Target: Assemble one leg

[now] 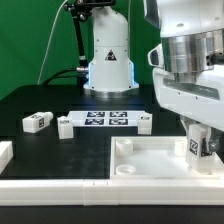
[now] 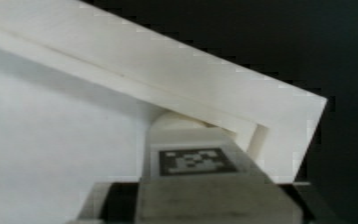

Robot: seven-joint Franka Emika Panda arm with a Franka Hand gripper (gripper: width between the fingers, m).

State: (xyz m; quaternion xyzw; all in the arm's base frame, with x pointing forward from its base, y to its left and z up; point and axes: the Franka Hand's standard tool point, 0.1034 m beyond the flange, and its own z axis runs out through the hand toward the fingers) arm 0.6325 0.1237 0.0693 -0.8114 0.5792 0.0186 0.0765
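Observation:
My gripper (image 1: 199, 152) is shut on the leg (image 1: 197, 146), a small white block with a black-and-white tag. It holds the leg upright over the corner of the large white tray-like piece (image 1: 150, 165) at the exterior view's right. In the wrist view the leg (image 2: 197, 160) runs out from between the jaws of the gripper (image 2: 202, 206), and its far end meets the corner of the tray-like piece (image 2: 87, 110). I cannot tell whether it sits in a socket there. Three more legs lie on the black table (image 1: 37, 122) (image 1: 65, 127) (image 1: 145, 123).
The marker board (image 1: 105, 119) lies between the loose legs. The robot's base (image 1: 108, 60) stands behind it. A white block (image 1: 5, 155) sits at the exterior view's left edge, and a white rail (image 1: 60, 188) runs along the front.

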